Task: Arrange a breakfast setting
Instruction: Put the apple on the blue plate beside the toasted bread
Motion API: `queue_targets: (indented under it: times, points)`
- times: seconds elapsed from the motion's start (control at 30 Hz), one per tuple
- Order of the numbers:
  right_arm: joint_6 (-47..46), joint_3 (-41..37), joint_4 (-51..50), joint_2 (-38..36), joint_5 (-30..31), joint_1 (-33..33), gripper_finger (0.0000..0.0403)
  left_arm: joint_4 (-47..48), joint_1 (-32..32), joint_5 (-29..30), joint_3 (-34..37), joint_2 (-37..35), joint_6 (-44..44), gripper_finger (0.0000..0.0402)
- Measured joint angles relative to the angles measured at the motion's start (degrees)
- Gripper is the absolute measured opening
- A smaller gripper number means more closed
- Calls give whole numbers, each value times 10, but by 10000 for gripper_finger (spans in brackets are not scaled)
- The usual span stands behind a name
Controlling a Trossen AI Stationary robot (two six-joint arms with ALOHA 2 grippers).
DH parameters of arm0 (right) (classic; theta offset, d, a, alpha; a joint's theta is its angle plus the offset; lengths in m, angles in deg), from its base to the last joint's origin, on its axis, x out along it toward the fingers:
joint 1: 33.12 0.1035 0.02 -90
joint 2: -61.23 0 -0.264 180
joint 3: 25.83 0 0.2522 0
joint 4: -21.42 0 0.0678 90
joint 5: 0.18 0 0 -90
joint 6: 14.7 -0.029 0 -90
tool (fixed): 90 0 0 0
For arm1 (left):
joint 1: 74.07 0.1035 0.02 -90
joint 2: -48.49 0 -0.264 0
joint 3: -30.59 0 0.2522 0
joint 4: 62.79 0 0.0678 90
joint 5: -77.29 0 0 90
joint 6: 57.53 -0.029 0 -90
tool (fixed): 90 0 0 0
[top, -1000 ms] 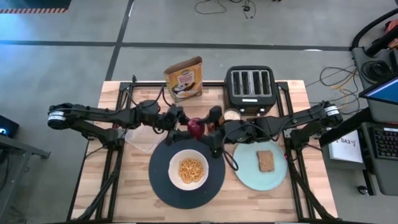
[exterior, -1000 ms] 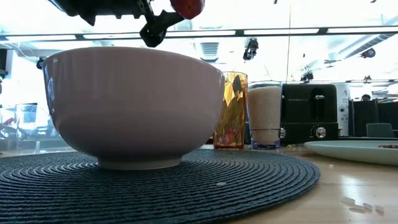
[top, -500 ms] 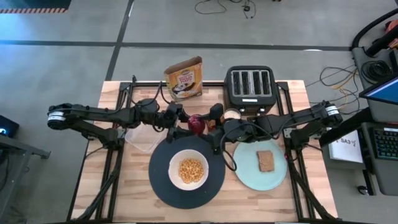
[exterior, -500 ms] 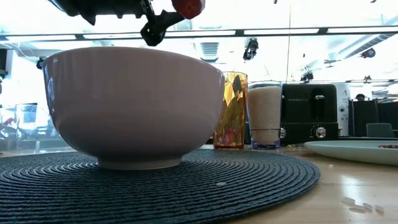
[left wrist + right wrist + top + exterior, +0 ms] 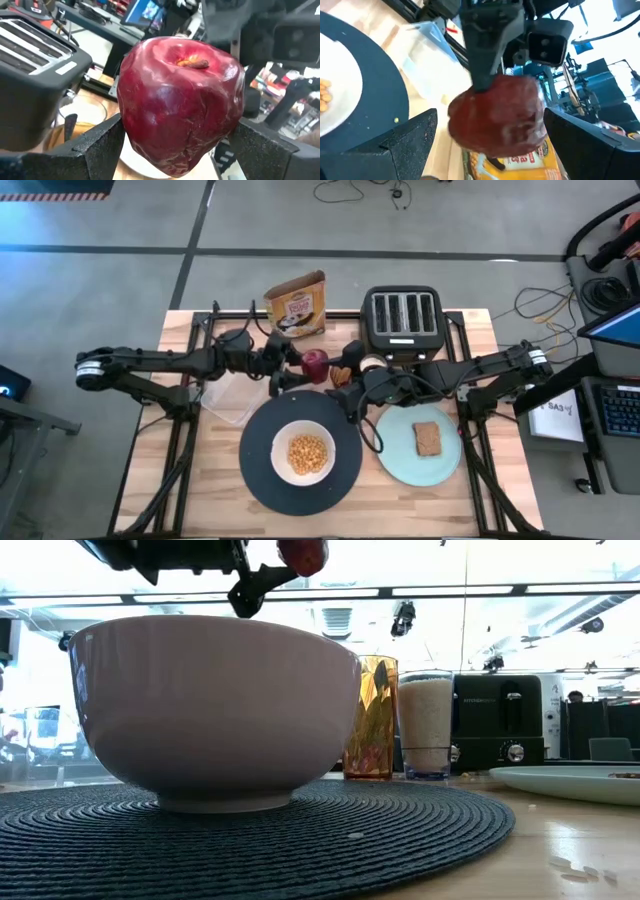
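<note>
My left gripper (image 5: 303,370) is shut on the dark red fruit (image 5: 315,363), an apple, held in the air beyond the far rim of the large black plate (image 5: 255,475). My right gripper (image 5: 346,380) is open just to the fruit's right; its fingers stand wide on either side of the fruit (image 5: 495,122) without touching it. The white bowl (image 5: 303,452) holds cereal and sits on the black plate. The brown toast slice (image 5: 427,437) lies on the pale green plate (image 5: 395,465). The cereal box (image 5: 296,305) stands at the far edge. My left gripper pinches the fruit's two opposite sides (image 5: 131,131) between its two fingers, below its widest part. The fingers come level from the table's left. The fruit is lifted clear of the table, its stem end (image 5: 192,62) tipped upward.
A black four-slot toaster (image 5: 400,320) stands at the far right. An amber glass (image 5: 343,376) and a cup of white grains (image 5: 372,364) stand before it, close to both grippers. A clear plastic container (image 5: 228,402) lies left of the black plate.
My left gripper has carried the fruit toward the table's far edge, away from the black plate's rim, still shut on it and clear of the table.
</note>
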Motion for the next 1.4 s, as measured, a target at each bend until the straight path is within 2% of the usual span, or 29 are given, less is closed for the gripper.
queue_targets:
  times: [0.17, 0.4, 0.5, 0.57, 0.77, 0.9, 0.97, 1.03, 1.17, 1.4]
  points:
    - [8, 0, -3, 0, 51, 0, 354, -21, 21, -6, 0, -1, 23, 310]
    - [24, 0, 5, 1, 85, 1, 354, -53, 39, -17, 0, -1, 24, 310]
    - [8, 0, 34, 1, 115, 1, 354, -71, 42, -15, 0, -1, -23, 310]
    - [-29, 0, 31, -7, 114, 0, 354, -78, 42, -12, 0, -1, -83, 310]
    - [-182, -7, 35, -44, 38, -12, 354, -76, 39, -24, 0, -1, -307, 310]
    - [-258, -35, 29, -54, 19, -24, 354, -76, 37, -33, 0, 1, -400, 310]
    - [-271, -50, 30, -57, -21, -29, 354, -77, 37, -39, 0, 1, -428, 310]
    - [-285, -58, 43, -55, -46, -34, 354, -78, 37, -68, 0, 1, -447, 310]
    - [-275, -68, 69, -47, -46, -36, 354, -80, 36, -135, 0, 1, -459, 310]
    - [-227, -68, 119, -26, -53, -41, 354, -82, 36, -138, 1, 4, -471, 310]
